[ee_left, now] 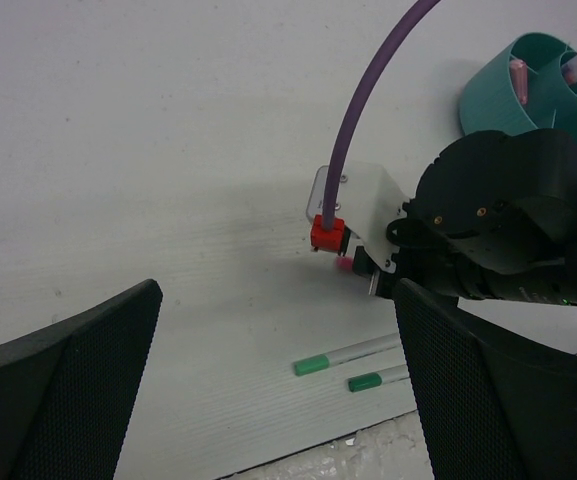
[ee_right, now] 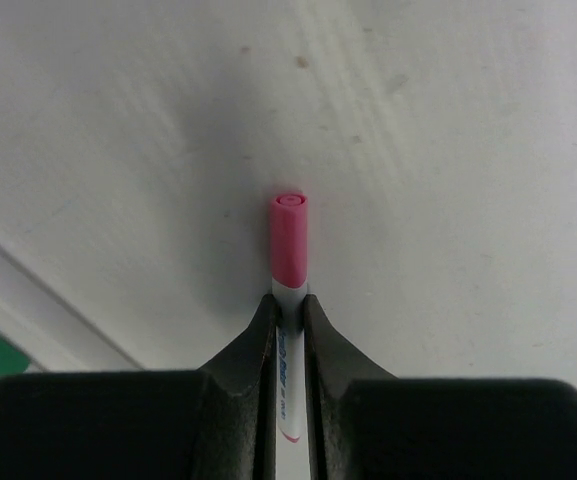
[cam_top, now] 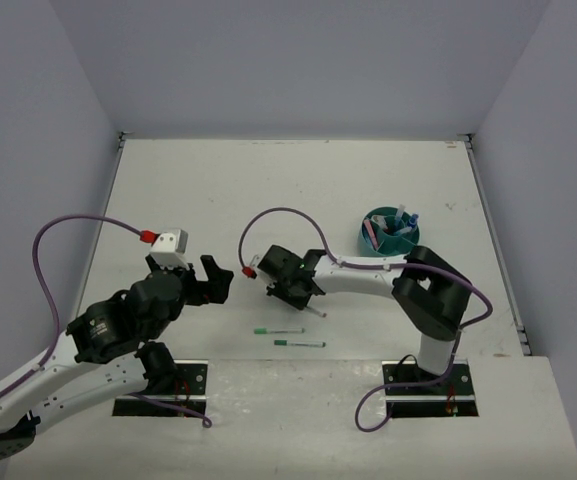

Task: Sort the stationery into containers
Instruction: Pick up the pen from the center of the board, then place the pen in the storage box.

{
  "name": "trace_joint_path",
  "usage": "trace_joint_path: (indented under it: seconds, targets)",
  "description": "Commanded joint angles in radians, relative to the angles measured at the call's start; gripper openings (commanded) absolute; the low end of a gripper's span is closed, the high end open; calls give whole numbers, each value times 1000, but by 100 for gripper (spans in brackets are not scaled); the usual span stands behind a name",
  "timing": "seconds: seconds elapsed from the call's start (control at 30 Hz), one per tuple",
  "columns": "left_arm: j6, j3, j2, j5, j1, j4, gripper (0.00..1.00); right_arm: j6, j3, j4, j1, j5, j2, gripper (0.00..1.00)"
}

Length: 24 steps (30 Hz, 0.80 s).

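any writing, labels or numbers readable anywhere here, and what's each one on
No text here can be read outright.
Pink-capped pen, clamped in the right gripper: small blue print on its white barrel, too blurred to read.
Upper green-capped pen and lower green-capped pen, left wrist view: no print legible.
Teal cup: no label shows.
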Motion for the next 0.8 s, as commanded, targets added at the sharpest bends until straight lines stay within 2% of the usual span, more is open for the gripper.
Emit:
trace_joint_path:
  seconds: [0.0,0.13,0.2,0.27,0.3,0.33,0.4,0.47,0.6,0.7,0.77]
  targets:
    - [37,-3,-3,0,2,45,100,17,-20,95,-63,183,-135,0]
    - [37,-3,-4,-2,2,46,100,59,-114,270,-141,279,-488,0]
    - [39,-3,-4,1,2,47,100,49,-243,464,-200,363,-621,0]
    - [41,-4,-4,4,1,48,100,36,-390,616,-249,367,-748,0]
    - [42,-5,-5,6,2,50,100,35,-456,752,-282,391,-840,0]
    - [43,-6,-6,8,2,51,100,84,-526,846,-316,441,-899,0]
    - [45,-8,-6,10,2,57,100,173,-574,915,-355,542,-977,0]
    - [49,-9,-5,14,2,59,100,297,-616,919,-395,703,-1002,0]
    - [49,-8,-3,18,2,59,100,522,-650,873,-451,881,-988,0]
    - [49,-9,-12,20,2,61,100,853,-627,644,-479,983,-972,0]
    - [51,-12,-18,21,2,62,100,921,-637,597,-485,1023,-970,0]
